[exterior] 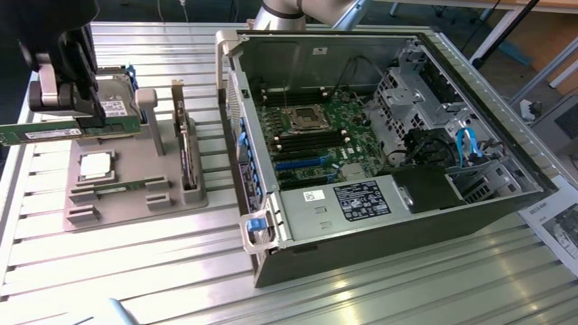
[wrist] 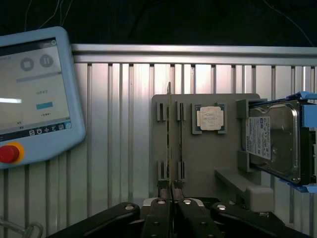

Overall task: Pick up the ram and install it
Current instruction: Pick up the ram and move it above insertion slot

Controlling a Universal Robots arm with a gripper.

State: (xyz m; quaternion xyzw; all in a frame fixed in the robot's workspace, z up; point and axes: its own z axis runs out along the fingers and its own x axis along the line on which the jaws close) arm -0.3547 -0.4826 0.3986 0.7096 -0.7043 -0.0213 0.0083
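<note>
Ram (exterior: 45, 133) is your first thing to find in the exterior view: the green stick lies level in the air above the gray fixture block (exterior: 172, 196), reaching out past the block's side away from the open computer case (exterior: 380, 156). The gripper (exterior: 101, 122) is clenched on it from above. On the block you can see the square silver processor (exterior: 97, 166) lying flat and a second green stick (exterior: 126, 184) in a slot just beside it. An upright circuit card (exterior: 185, 145) stands along the block's case-side edge, and the hard drive (exterior: 118, 95) sits at the block's far end, behind the gripper. In the wrist view you see the ram (wrist: 169, 139) edge-on as a thin line, pinched between the fingers (wrist: 159, 208) of the gripper (wrist: 171, 193) and held over the fixture block (wrist: 208, 158). The other stick (wrist: 181, 139) sits in the block just beside it, with the processor (wrist: 212, 119) near the block's middle and the hard drive (wrist: 275, 141) tilted at one end. A teach pendant (wrist: 34, 94) lies well apart from the block.
</note>
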